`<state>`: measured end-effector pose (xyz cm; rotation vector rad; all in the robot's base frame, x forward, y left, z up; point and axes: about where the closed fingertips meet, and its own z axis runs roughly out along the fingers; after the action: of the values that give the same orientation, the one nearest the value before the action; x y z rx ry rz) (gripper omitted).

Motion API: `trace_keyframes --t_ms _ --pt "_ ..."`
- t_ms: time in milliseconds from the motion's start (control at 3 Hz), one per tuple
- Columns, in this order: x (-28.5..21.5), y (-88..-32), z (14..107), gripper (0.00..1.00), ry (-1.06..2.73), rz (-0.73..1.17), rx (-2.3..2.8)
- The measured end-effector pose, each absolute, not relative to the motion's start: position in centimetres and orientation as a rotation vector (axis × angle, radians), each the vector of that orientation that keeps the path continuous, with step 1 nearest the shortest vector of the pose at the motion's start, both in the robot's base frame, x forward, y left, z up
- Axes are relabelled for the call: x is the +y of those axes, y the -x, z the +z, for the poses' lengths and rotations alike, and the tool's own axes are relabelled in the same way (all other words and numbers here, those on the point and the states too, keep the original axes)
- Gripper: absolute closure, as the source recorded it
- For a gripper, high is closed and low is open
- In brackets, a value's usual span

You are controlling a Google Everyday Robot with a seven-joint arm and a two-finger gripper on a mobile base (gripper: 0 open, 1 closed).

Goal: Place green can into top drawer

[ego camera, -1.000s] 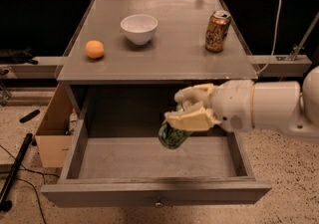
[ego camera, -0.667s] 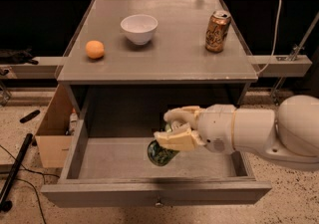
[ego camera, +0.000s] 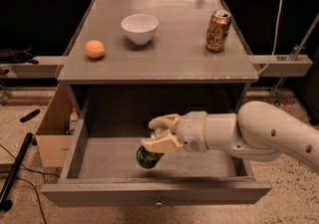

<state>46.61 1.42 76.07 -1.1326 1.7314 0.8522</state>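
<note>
**Green can is in the drawer, just not let go of yet**

Scanning from the left: a brown cardboard box [ego camera: 47, 138] sits on the floor just beside the grey wooden table [ego camera: 164, 66], with a thin black pole [ego camera: 12, 168] lying on the floor near it. On the left of the tabletop there's a small round orange fruit [ego camera: 94, 49]. A white ceramic bowl [ego camera: 139, 28] sits further back, near the middle. None of that matters for the job.

The wide shallow grey top drawer [ego camera: 99, 195] is pulled right out toward the near side, so the opening part is done. A bit left of its centre, the small dark green and white drink can [ego camera: 148, 157] is down between the drawer walls, close to the front panel. It's tilted so one end faces the camera. The cream two-finger gripper [ego camera: 149, 133] is clamped on it, one finger on the far side and one on the near side. I honestly can't tell if the can touches the drawer floor or hangs just above it.

Further right on the tabletop stands the orange-gold drink can [ego camera: 218, 30], upright and well apart from everything, not our target. The white robot arm [ego camera: 264, 133] reaches in from the right, over the drawer's right side.

My read: the carrying is done and the can is over a fine spot. What's left is setting it down, letting go, and getting the arm out without knocking the can over.
</note>
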Motion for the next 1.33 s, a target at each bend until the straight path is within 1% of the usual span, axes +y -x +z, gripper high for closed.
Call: trace_keyframes --t_ms 333,667,1000,1333 --pt "2.2 -49.2 74.6 1.0 1.2 0.849 1.721" --pt "0.4 -51.4 73.1 1.0 1.253 0.807 1.736" --pt "-2.3 -52.0 71.6 1.0 1.26 0.768 1.756" --pt "-4.3 -51.1 69.9 1.0 1.223 0.76 1.779"
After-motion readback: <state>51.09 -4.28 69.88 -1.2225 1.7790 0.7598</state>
